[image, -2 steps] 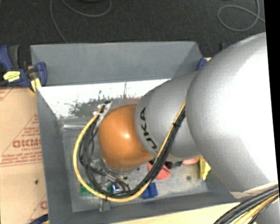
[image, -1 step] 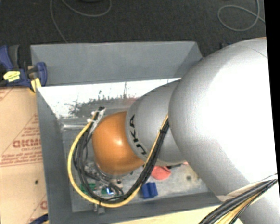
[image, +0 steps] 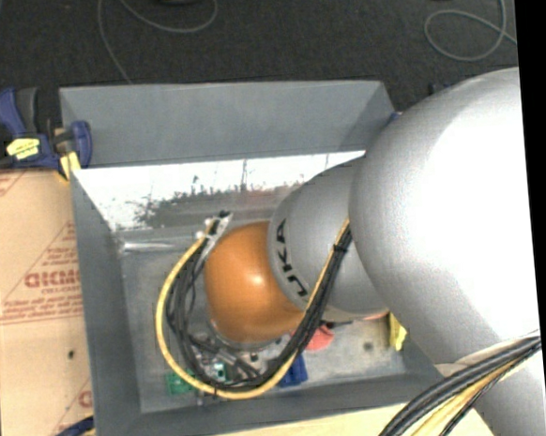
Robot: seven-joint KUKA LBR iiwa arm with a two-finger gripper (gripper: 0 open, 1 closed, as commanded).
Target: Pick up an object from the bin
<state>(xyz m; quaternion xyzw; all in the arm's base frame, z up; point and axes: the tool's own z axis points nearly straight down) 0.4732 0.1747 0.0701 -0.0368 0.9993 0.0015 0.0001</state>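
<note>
You have one marking to read here: the black capital letters "UKA" on the silver arm (image: 299, 248). They stand on its rounded link just beside the orange cover (image: 241, 285), over the middle of the bin (image: 105, 301) and somewhat toward its right wall. The letters lie turned on their side, running from the bin's back edge toward its front edge. Where the word begins, the link curves away and the print cannot be made out.

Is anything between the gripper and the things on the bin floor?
Cannot tell: the arm's orange cover hides that spot. A green piece, a blue piece and a red piece lie beside it.
</note>
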